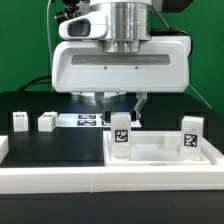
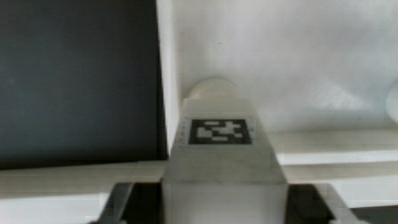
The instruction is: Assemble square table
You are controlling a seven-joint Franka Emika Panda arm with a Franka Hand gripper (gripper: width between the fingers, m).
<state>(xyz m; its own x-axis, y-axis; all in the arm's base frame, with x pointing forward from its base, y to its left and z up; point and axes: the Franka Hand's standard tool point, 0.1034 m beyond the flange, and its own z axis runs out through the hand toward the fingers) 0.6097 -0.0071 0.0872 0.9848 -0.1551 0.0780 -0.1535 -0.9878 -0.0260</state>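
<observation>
Tabletop [image 1: 165, 152] is lying on the black surface [image 1: 30, 140], toward the exterior view's right. I am seeing the hand [image 1: 120, 104] partly closed and gripping one leg [image 2: 221, 150], with fingers [image 2: 128, 203] pressing its sides, at the tabletop's edge on the exterior view's left. Second leg [image 1: 191, 133] is standing at the tabletop's right side. Third leg [image 1: 19, 121] and fourth leg [image 1: 46, 121] are lying apart on the surface.
</observation>
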